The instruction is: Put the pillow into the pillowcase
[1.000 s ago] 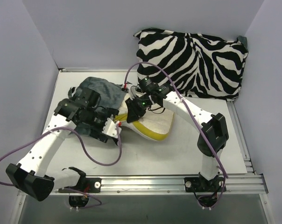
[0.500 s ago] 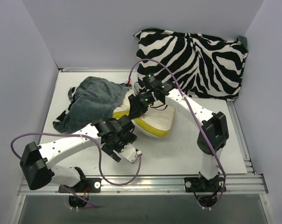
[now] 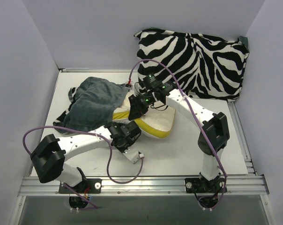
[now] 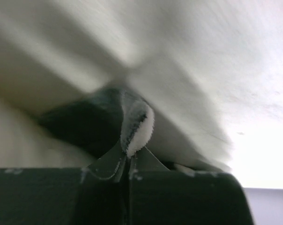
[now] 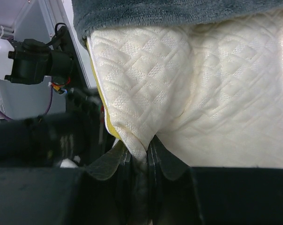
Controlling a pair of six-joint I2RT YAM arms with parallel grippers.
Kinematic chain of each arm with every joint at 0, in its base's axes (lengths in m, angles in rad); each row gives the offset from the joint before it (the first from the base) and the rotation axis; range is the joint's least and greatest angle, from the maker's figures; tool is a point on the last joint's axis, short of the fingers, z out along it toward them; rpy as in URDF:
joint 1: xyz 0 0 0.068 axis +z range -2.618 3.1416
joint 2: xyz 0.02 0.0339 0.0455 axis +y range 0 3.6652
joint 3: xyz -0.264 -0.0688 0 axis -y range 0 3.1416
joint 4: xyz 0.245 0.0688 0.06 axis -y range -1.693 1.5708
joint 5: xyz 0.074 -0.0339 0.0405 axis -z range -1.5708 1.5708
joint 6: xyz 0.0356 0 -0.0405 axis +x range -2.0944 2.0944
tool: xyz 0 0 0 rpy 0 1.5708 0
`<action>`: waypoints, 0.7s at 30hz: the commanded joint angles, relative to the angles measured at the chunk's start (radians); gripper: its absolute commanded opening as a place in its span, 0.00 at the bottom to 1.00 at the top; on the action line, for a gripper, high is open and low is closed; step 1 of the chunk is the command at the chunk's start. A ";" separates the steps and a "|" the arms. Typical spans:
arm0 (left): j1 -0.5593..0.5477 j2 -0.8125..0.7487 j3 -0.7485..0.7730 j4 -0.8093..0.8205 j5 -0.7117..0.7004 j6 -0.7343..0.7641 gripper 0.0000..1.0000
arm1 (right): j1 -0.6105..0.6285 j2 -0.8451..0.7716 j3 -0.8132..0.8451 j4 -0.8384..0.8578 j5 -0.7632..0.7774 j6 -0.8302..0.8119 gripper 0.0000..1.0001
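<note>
Cream quilted cloth is what catches the eye from where I stand: the pillow [image 3: 158, 123] lies flat on the white table [image 3: 188, 157] about mid-way across, its olive-yellow piping curving along the near edge; its left end runs in under the pillowcase [image 3: 92, 101], which lies crumpled to the left with the grey-teal plush face up and a little zebra print showing at its left border. Seen from the right wrist, the plush hem lies across the top of the quilted surface, so part of the pillow is covered and the rest is bare.

The right gripper [image 5: 146, 145] reaches in from the far side and is clamped hard on a raised fold of the pillow's quilted cloth, close by the pillowcase hem; the fold stands up between the closed fingers. The left gripper [image 3: 130, 126] comes in low from the near left, at the pillow's near edge just beside the yellow piping; its wrist view is blurred, yet the fingers are plainly pressed together with a small fuzzy grey-white fold nipped between their tips, by its plush the pillowcase's cloth.

Against the back wall a plump zebra cushion [image 3: 193, 61] leans, well apart from both; a purple cable [image 3: 108, 164] loops off the left arm.
</note>
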 commanded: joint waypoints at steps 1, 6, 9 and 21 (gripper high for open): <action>-0.114 -0.001 0.204 0.029 0.156 -0.043 0.00 | 0.001 0.001 0.077 0.020 -0.101 0.055 0.00; -0.231 0.022 0.461 0.069 0.417 -0.225 0.00 | -0.002 0.076 0.142 0.020 -0.141 0.103 0.00; -0.265 0.005 0.396 0.130 0.428 -0.250 0.00 | -0.002 0.107 0.130 0.024 -0.161 0.111 0.00; -0.311 -0.155 0.219 0.258 0.445 -0.337 0.19 | 0.107 0.243 -0.183 0.032 -0.155 0.048 0.00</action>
